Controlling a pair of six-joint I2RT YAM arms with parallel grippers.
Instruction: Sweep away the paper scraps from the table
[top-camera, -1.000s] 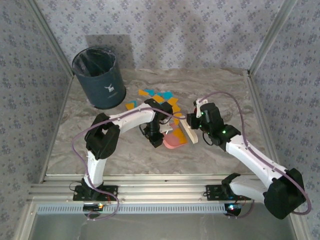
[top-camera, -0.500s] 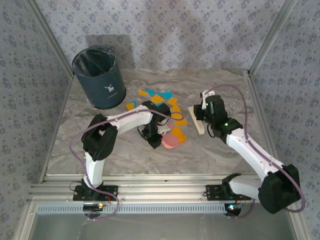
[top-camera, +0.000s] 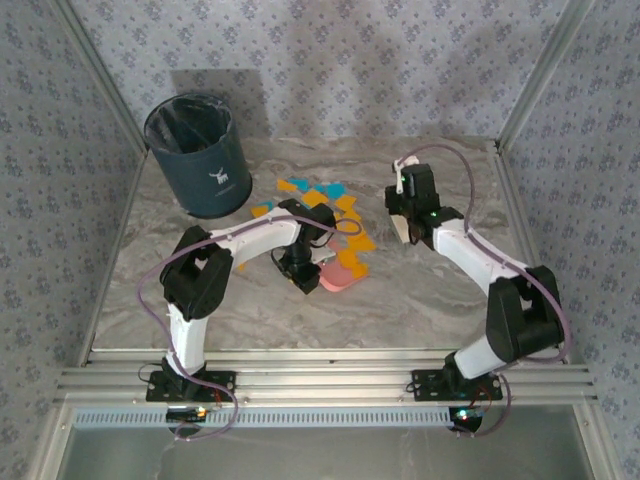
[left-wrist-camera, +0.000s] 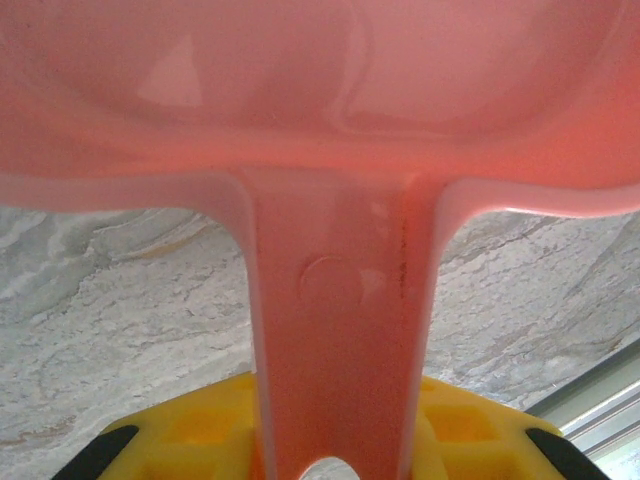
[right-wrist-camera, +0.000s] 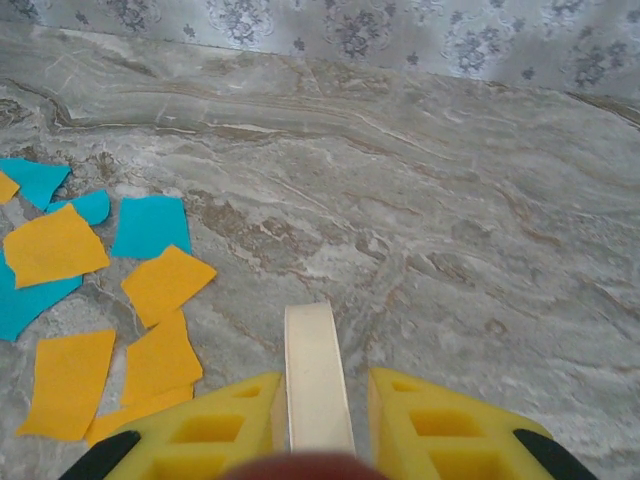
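Counts. Two arms are seen from above. One pink dustpan, one dark blue bin with a black liner and one cream slat are noted.

Scraps: roughly a dozen are seen from above, orange and cyan mixed, and an exact total cannot be told there. In the right wrist view four cyan and at least five orange scraps are counted, all lying flat, some overlapping.

Position. The scraps are spread at mid-worktop, between the bin and the right gripper. The nearest orange ones are found at the dustpan's far edge.

Grippers. The left gripper is closed on the dustpan's handle, and the pan is held low over the marble. The left gripper is placed on the near-left side of the scraps. The right gripper is clamped on the slat, to the right of the scraps, well apart from the bin.

Surface and room. The worktop is grey-beige with marble veining. It is edged by an aluminium frame at the near side. Blue-grey floral walls are set on three sides. The bin is stood in the far-left corner.
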